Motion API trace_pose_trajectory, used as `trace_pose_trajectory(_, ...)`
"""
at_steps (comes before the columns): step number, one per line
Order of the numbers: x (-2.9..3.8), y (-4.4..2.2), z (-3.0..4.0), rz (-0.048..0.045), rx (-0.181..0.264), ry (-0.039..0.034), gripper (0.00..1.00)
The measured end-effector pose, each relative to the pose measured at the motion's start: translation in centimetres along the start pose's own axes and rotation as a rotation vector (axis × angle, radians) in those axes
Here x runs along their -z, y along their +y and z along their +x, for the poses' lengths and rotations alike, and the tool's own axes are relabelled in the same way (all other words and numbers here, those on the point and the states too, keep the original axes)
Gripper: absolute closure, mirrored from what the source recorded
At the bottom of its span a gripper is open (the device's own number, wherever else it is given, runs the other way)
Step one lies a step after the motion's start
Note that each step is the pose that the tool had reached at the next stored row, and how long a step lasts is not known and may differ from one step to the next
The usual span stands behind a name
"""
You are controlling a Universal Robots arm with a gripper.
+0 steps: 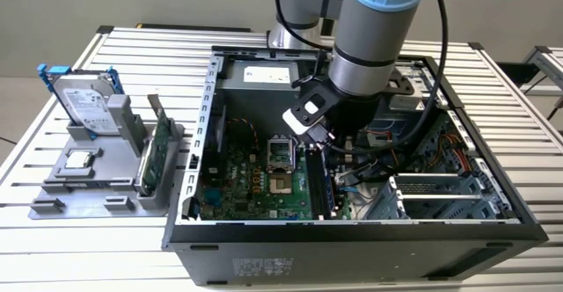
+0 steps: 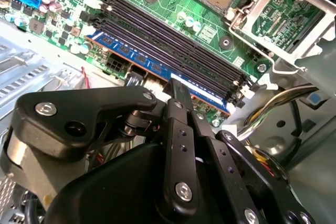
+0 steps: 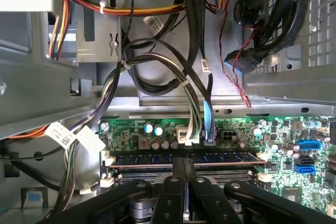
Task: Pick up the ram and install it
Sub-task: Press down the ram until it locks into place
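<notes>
The arm (image 1: 370,35) is cut off by the top edge of the exterior view, and it hides the middle of the computer case (image 1: 352,233) behind it. In both wrist views the gripper (image 3: 184,182) covers the middle of the ram (image 3: 147,157) — where the fingers (image 2: 181,95) meet it cannot be seen. The case's front ends just above the exterior view's bottom edge.

Exterior view high above open case (image 1: 352,226); wrist views close over motherboard (image 3: 273,145) (shared).
</notes>
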State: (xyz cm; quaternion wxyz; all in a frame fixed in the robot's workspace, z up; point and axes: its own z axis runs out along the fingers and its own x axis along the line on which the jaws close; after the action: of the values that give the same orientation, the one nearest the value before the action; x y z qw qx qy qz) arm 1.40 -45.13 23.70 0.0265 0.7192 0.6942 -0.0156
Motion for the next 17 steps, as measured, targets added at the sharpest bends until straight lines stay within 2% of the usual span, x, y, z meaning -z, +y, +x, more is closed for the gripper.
trace_pose_trajectory(17,1.88,0.03,-0.11,0.0003,0.000,0.0000,1.00)
